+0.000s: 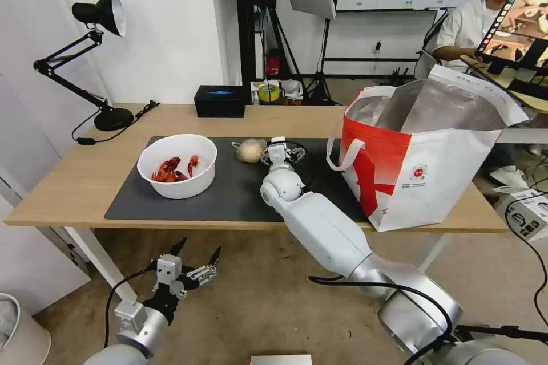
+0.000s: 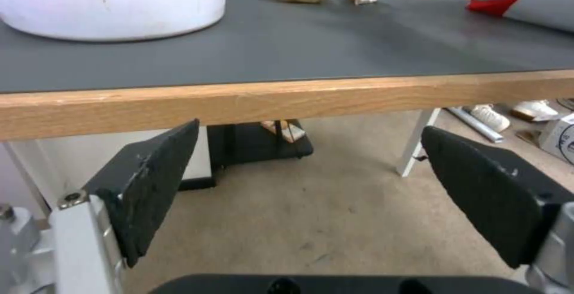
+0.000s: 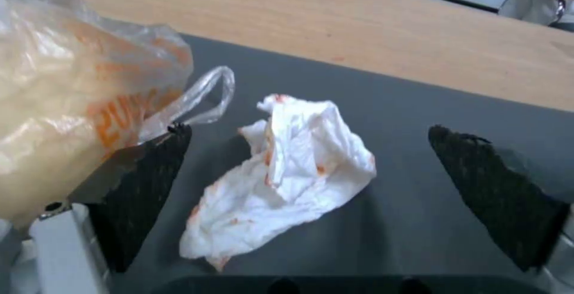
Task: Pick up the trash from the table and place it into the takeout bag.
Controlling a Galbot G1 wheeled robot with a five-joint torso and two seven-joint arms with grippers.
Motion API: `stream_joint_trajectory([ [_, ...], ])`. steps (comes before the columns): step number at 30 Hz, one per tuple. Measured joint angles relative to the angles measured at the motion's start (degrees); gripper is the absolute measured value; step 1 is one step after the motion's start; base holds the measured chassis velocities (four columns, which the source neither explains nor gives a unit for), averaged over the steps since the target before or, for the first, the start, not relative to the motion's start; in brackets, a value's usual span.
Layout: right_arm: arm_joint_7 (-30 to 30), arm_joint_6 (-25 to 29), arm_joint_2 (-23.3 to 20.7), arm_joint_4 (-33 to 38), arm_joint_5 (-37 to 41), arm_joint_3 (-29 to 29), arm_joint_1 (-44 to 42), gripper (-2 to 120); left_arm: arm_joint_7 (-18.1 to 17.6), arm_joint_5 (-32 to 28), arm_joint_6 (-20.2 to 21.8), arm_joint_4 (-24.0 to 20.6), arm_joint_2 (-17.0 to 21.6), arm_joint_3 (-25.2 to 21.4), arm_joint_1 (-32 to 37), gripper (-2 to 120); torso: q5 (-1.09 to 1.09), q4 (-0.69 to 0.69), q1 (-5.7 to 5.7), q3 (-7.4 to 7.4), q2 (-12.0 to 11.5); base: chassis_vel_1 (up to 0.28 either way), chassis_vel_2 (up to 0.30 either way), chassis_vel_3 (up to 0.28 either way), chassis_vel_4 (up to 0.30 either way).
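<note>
From the head view we saw our right gripper [image 1: 279,151] reached onto the grey mat [image 1: 228,194] beside the knotted bag [image 1: 251,150], the bowl [image 1: 178,165] left, the takeout bag [image 1: 422,154] right. Our left wrist view showed the left gripper [image 2: 311,195] wide below the table [image 2: 287,103]. Our right wrist view revealed the crumpled tissue [image 3: 287,173] lying between wide-spread black fingers [image 3: 150,186].

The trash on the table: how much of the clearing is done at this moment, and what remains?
Nothing can be confirmed as done: the takeout bag stands open, its contents hidden. In hand: the right end effector is open on the mat, straddling the crumpled tissue, not yet gripping it. Left: the tissue, the knotted clear bag beside it, and the white bowl of crayfish shells. The left end effector waits open below the table edge.
</note>
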Motion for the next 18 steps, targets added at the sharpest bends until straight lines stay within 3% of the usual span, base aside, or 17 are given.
stream_joint_trajectory([
  [14, -2.23, -0.22, -0.13, -1.36, 0.24, 0.63, 0.15, 100, 0.01, -0.18, -0.29, 0.56, -0.31, 0.52, -0.29, 100, 0.00, 0.00, -0.01, 0.00, 0.00, 0.000, 0.000, 0.000, 0.000],
  [18, -2.28, -0.16, -0.20, -1.40, 0.35, 0.75, 0.09, 91, 0.01, -0.18, -0.30, 0.57, -0.31, 0.55, -0.31, 100, 0.00, 0.00, -0.01, 0.00, 0.00, 0.000, 0.000, 0.000, 0.000],
])
